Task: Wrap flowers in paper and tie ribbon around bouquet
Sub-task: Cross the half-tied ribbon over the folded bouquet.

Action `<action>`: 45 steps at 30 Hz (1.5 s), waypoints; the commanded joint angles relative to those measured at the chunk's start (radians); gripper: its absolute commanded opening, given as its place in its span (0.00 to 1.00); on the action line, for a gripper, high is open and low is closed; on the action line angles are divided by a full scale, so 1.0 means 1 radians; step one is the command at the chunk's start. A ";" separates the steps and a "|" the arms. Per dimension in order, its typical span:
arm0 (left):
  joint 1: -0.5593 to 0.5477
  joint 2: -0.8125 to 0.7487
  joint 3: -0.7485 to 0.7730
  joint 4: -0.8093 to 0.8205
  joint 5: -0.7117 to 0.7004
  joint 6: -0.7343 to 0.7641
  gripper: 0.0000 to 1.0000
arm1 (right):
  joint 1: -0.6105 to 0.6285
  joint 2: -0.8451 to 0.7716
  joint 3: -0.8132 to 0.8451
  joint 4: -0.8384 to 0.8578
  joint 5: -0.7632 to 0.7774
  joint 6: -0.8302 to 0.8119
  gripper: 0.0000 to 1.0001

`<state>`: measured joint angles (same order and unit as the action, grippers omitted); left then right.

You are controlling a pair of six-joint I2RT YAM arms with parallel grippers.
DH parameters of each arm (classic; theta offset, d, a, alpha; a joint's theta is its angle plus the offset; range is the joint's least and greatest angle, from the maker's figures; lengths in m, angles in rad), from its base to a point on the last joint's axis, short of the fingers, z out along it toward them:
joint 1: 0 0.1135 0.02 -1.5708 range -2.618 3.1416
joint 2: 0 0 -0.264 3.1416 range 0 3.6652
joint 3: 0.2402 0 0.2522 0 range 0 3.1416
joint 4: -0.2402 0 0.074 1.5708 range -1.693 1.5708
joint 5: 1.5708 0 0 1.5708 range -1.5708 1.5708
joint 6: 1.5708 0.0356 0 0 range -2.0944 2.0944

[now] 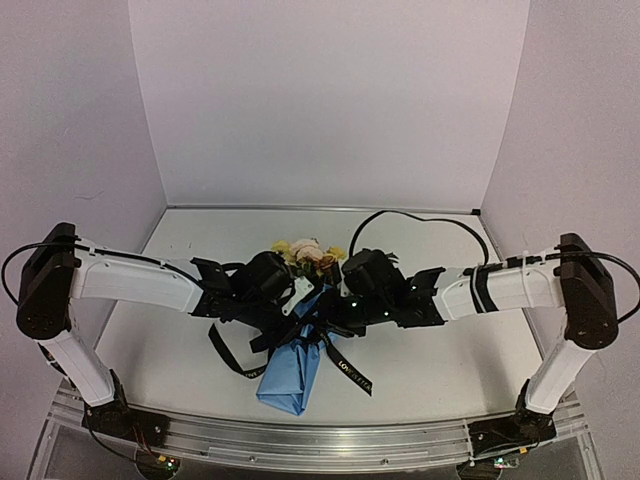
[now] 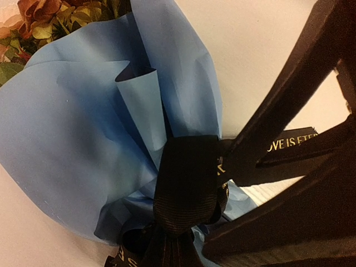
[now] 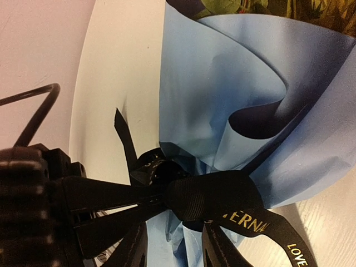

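Since the ribbon point(image 2: 186, 189) is already cinched round the waist of the bouquet point(image 1: 297, 365), which lies mid-bench point(image 1: 450, 360) w/ blooms toward the far wall and cone tip toward the arms, the main risk now is undoing that work. The left claw point(image 2: 245, 153) is clamped tight on a ribbon tail, no lettering showing btwn its fingers. A sideways tug w/o a counter-pull would likely drag the whole light bundle across the smooth bench or skew the knot. The right claw point(image 3: 161, 197) has its tips at the knot, but I can't tell if it actually pinches the band or just sits round it. If it lets go early, the slick woven band prob. slackens and the cone springs open. Too hard a pull could crush the paper point(image 2: 67, 144) or slide the band down the taper toward the tip. Paper: thin, matte, light blue outside, navy inside, rolled in soft folds w/ one curled flap, creased where gathered. Ribbon: black, ribbed weave, gold lettering, flat, floppy tails on the bench. The flowers point(image 1: 308, 252): cream, yellow, rust heads, leafy, delicate, peeking from the cone's wide end.
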<state>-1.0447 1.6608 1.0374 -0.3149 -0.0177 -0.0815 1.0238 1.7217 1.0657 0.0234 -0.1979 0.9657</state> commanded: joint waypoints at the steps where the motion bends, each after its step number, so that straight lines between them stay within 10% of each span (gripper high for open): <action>1: -0.005 -0.044 -0.009 -0.006 0.015 0.011 0.00 | 0.011 0.022 0.025 0.013 0.049 0.061 0.34; 31: -0.006 -0.041 -0.019 -0.030 0.086 0.042 0.00 | -0.002 0.085 0.057 -0.014 0.043 0.072 0.34; 45: -0.011 -0.018 0.003 -0.052 0.096 0.056 0.00 | -0.002 0.108 0.082 -0.022 0.009 0.058 0.08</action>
<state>-1.0490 1.6444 1.0065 -0.3423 0.0605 -0.0473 1.0218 1.8040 1.1048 -0.0018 -0.1761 1.0343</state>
